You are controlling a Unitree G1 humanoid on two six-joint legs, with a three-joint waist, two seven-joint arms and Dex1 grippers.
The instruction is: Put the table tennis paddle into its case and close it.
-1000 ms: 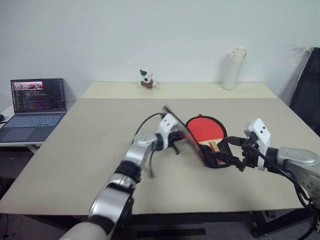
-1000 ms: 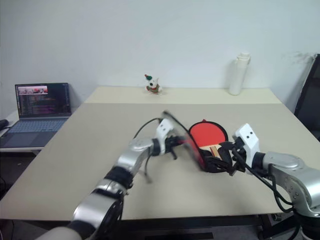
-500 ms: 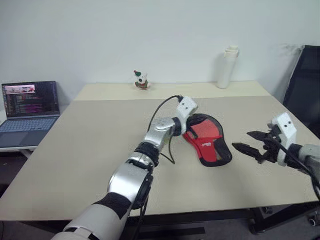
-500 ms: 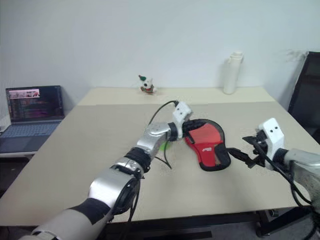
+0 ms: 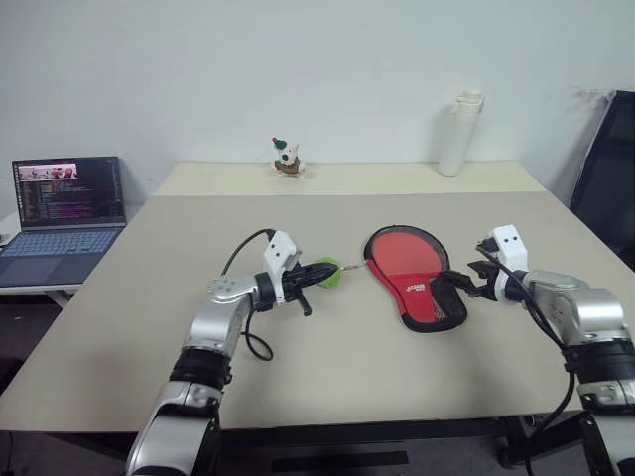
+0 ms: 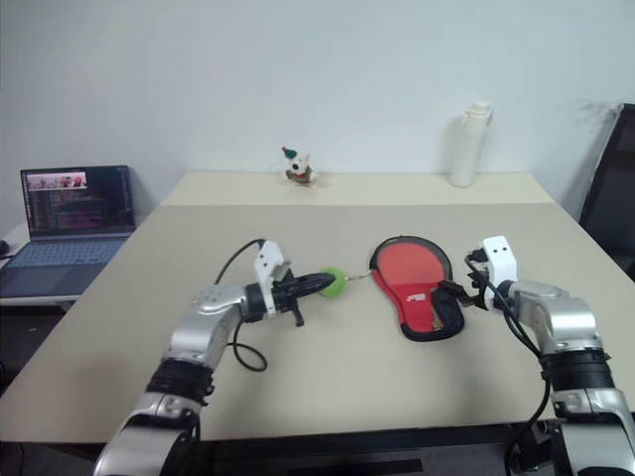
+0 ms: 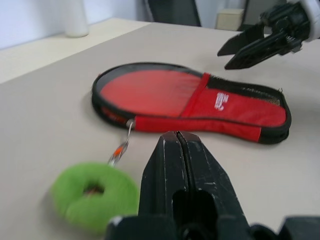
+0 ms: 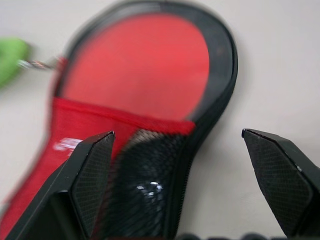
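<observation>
From our head views, the laptop (image 5: 67, 213) sits far left and the closed left gripper (image 5: 319, 272) lies beside a green ring (image 5: 331, 273). The left wrist view reveals a cord tying the ring to the case (image 7: 192, 102). The case lies flat mid-desk (image 5: 149, 327), with the wide-open right gripper (image 8: 177, 150) over its handle end.

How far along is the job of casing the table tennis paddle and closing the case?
Done: the case lies flat on the table, red side up, flap folded over; no paddle lies outside it.
In hand: the shut left gripper is beside the green zip-pull ring; the open right gripper is at the case's narrow end.
Left: whether it is zipped shut cannot be told.
</observation>
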